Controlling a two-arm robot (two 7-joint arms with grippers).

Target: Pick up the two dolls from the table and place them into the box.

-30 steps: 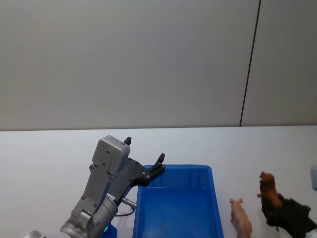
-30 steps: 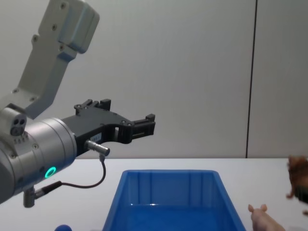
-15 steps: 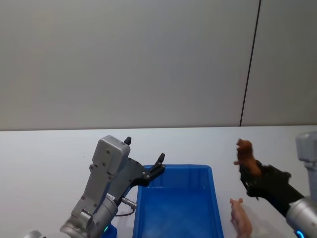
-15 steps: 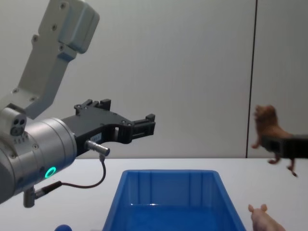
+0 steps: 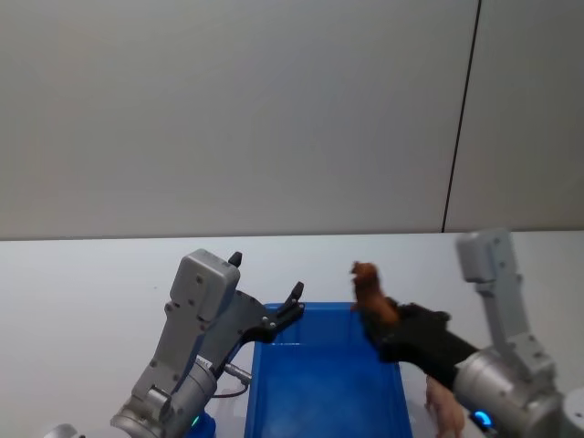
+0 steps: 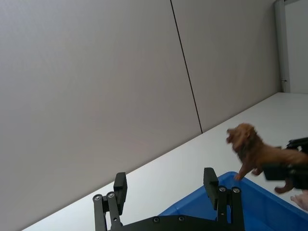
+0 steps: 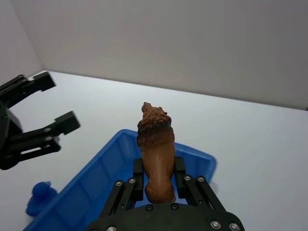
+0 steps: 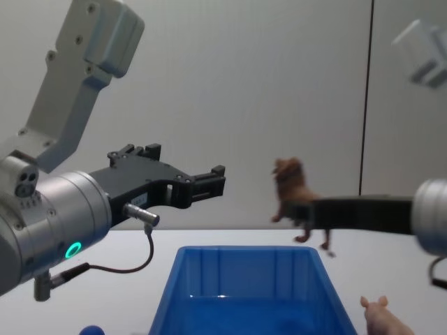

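My right gripper (image 5: 379,321) is shut on the brown lion doll (image 5: 369,287), holding it upright in the air above the far right part of the blue box (image 5: 319,311). The right wrist view shows the lion (image 7: 155,144) clamped between the fingers, with the box (image 7: 96,174) below. The pink pig doll (image 5: 444,406) lies on the white table (image 5: 91,292) just right of the box. My left gripper (image 5: 266,277) hangs open and empty above the box's far left corner.
A small blue rounded object (image 7: 38,199) sits on the table left of the box, near my left arm. A plain grey wall stands behind the table. The box's inside holds nothing.
My right gripper has lifted the lion and carried it leftward from the table's right side to above the box. The left arm and the pig have not moved.
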